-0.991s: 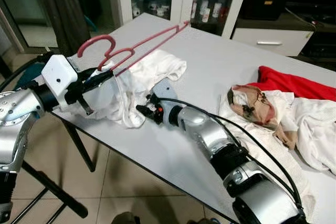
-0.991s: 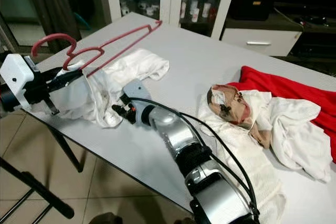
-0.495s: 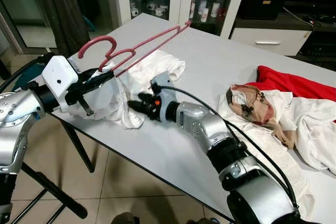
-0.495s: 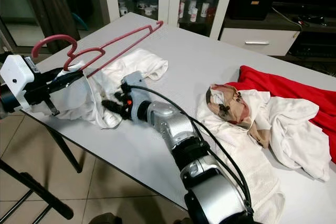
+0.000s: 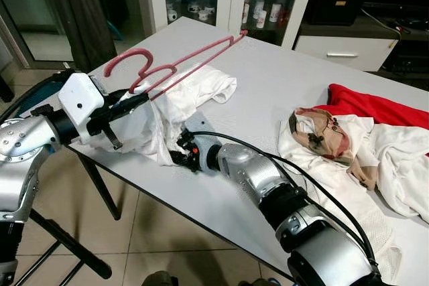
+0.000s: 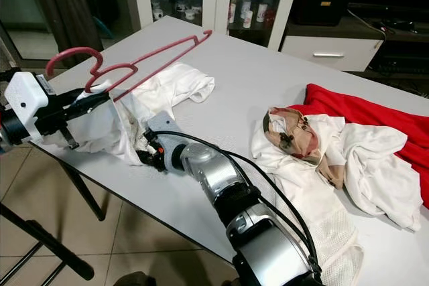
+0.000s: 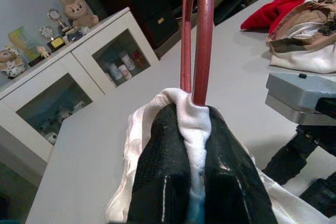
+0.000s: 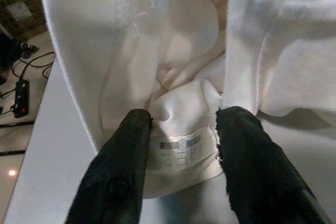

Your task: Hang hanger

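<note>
- Hanger [image 5: 175,65]: pink, raised over table [image 5: 281,92] edge, clamped with white shirt [image 5: 194,92] by left gripper [image 7: 195,129].
- Right gripper [image 8: 181,145]: fingers spread around the shirt's labelled fold; has dropped lower and nearer since half a second ago, likely about to pinch.

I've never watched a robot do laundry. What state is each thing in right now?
Left gripper: shut on red hanger and white cloth.
Red hanger: held up, tilted above the table.
White garment: crumpled, partly lifted.
Right gripper: open around the garment's labelled fold.
Clothes pile: heaped on the table.
</note>
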Robot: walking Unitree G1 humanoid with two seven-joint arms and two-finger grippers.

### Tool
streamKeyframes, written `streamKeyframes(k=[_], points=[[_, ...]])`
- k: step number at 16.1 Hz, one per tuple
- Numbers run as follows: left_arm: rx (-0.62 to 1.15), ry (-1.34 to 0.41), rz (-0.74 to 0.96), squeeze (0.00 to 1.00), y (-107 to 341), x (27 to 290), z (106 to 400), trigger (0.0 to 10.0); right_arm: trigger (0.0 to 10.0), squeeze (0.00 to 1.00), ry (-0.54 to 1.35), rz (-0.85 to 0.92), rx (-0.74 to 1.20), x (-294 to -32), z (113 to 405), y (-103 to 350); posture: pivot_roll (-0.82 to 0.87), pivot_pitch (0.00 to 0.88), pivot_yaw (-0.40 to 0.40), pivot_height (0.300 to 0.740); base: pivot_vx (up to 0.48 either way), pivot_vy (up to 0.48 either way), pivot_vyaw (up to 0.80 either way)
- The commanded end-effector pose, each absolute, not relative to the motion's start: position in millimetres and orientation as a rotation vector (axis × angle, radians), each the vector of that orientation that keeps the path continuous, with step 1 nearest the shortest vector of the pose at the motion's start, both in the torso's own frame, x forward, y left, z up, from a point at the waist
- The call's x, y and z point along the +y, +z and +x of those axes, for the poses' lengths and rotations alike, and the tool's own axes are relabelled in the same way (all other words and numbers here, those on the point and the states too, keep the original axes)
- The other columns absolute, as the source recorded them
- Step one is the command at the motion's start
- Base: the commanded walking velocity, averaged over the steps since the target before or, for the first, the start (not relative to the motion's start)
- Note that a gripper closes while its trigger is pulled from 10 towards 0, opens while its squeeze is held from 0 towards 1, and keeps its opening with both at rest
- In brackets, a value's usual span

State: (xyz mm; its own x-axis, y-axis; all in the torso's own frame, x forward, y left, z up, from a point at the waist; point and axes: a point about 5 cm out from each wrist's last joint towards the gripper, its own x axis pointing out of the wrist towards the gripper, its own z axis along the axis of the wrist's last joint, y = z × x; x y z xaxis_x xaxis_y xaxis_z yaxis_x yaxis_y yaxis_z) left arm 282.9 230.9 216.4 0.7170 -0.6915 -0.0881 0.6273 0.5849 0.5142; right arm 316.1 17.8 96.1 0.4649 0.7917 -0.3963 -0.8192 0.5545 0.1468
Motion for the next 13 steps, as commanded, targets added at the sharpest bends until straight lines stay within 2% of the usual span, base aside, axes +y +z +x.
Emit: streamKeyframes(k=[1, 5, 10, 13], points=[[-0.148, -0.784, 0.57, 0.0, 222, 226, 283, 0.0, 0.0, 0.0, 0.996, -0.024, 0.435, 27, 314, 99, 0.09, 0.0, -0.022, 0.74, 0.0, 0.0, 0.0], [-0.149, -0.783, 0.579, 0.0, 224, 228, 283, 0.0, 0.0, 0.0, 0.881, 0.044, 0.419, 8, 327, 102, 0.09, 0.0, -0.023, 0.74, 0.0, 0.0, 0.0], [-0.152, -0.778, 0.583, 0.0, 225, 230, 284, 0.0, 0.0, 0.0, 0.617, 0.183, 0.335, -43, 358, 121, 0.08, 0.0, -0.022, 0.74, 0.0, 0.0, 0.0], [-0.157, -0.779, 0.586, 0.0, 227, 229, 285, 0.0, 0.0, 0.0, 0.551, 0.215, 0.281, -63, 370, 135, 0.08, 0.0, -0.022, 0.74, 0.0, 0.0, 0.0]])
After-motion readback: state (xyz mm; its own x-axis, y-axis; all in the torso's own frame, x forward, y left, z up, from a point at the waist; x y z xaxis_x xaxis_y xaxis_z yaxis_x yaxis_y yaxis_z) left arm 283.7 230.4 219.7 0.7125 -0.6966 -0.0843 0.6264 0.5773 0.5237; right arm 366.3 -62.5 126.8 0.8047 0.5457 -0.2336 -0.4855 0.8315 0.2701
